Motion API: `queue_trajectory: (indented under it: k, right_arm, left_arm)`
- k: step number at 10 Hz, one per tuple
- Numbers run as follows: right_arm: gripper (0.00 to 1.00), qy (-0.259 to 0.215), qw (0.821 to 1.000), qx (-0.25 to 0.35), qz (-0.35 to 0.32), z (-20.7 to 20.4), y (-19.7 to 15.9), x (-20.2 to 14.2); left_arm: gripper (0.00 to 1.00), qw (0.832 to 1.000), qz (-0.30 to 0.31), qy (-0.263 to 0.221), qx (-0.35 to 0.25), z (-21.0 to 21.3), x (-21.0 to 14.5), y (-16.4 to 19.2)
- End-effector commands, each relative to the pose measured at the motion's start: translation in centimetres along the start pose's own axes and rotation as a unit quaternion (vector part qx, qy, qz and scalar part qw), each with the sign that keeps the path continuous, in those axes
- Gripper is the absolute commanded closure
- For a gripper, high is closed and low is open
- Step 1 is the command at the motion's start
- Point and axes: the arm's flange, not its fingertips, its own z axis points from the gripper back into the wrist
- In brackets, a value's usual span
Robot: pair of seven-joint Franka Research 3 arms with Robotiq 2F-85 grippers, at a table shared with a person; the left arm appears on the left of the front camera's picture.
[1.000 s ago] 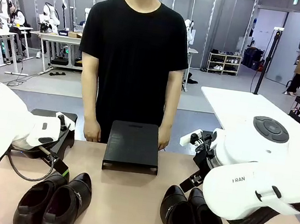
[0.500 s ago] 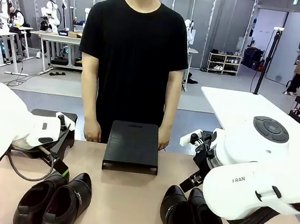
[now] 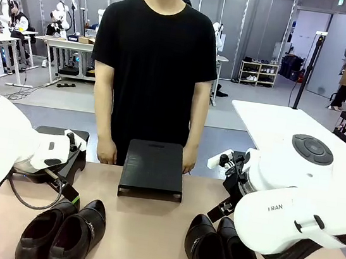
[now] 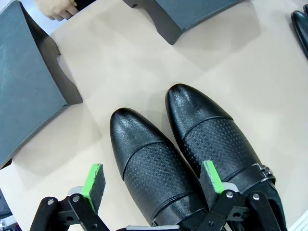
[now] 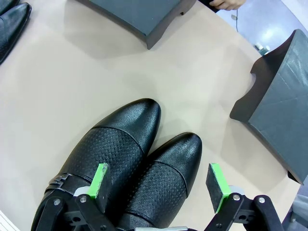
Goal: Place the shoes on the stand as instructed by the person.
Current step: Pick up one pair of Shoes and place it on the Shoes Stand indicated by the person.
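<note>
Across a beige tabletop (image 3: 141,227) in a large workshop lay two pairs of glossy black leather dress shoes (image 3: 63,233). One pair (image 4: 207,130) sat side by side directly beneath the left gripper (image 4: 151,175), whose green-padded fingers (image 4: 94,177) stood wide apart, holding nothing; one finger hung off the outer side of a shoe, the other above the buckled one. The second pair (image 5: 120,139) lay likewise under the right gripper (image 5: 158,175), its fingers also spread wide and empty. Beyond both sets of fingertips, past the shoe toes, stood a flat black rectangular stand (image 3: 153,165). A person in a black T-shirt (image 3: 157,57) stood behind it, hands (image 3: 106,154) lowered beside its far corners.
</note>
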Motion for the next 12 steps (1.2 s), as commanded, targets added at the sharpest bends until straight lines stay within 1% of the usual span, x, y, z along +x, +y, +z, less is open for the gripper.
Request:
queue_trajectory:
  k: [1, 3, 5, 6, 7, 9, 10, 11, 12]
  right_arm:
    - [0.00, 0.000, 1.000, 0.000, -0.001, 0.0, 0.0, 0.0]
    - [0.00, 0.000, 1.000, 0.000, 0.000, 0.0, 0.0, 0.0]
    - [0.00, 0.012, 1.000, -0.002, -0.006, 2.5, -2.0, 1.0]
    - [0.00, 0.017, 1.000, 0.012, -0.009, 4.0, -3.2, 1.4]
    - [0.00, 0.025, 1.000, 0.016, -0.009, 5.8, -4.4, 1.6]
    - [0.00, 0.018, 0.999, 0.028, 0.001, 8.2, -5.6, 1.3]
    - [0.00, 0.015, 0.999, 0.040, -0.002, 9.5, -6.5, 1.0]
    - [0.00, 0.008, 0.998, 0.068, -0.011, 11.3, -7.8, 0.3]
    - [0.00, 0.009, 0.992, 0.118, -0.036, 12.7, -9.4, -0.8]
  left_arm:
    - [0.00, 1.000, 0.000, 0.000, 0.000, 0.0, 0.0, 0.0]
    - [0.00, 1.000, 0.000, 0.000, 0.000, 0.0, 0.0, 0.0]
    - [0.00, 1.000, 0.003, 0.015, -0.006, 1.9, 1.1, 2.6]
    - [0.00, 0.999, 0.009, 0.022, -0.027, 2.8, 1.3, 3.9]
    - [0.00, 0.997, 0.010, 0.021, -0.070, 4.0, 1.3, 5.2]
    - [0.00, 0.995, 0.012, 0.017, -0.093, 6.3, 1.3, 7.0]
    - [0.00, 0.993, 0.018, 0.018, -0.118, 7.7, 1.1, 8.1]
    - [0.00, 0.987, 0.030, 0.016, -0.157, 9.6, 0.5, 9.9]
    - [0.00, 0.978, 0.042, 0.009, -0.205, 10.8, -0.5, 11.5]
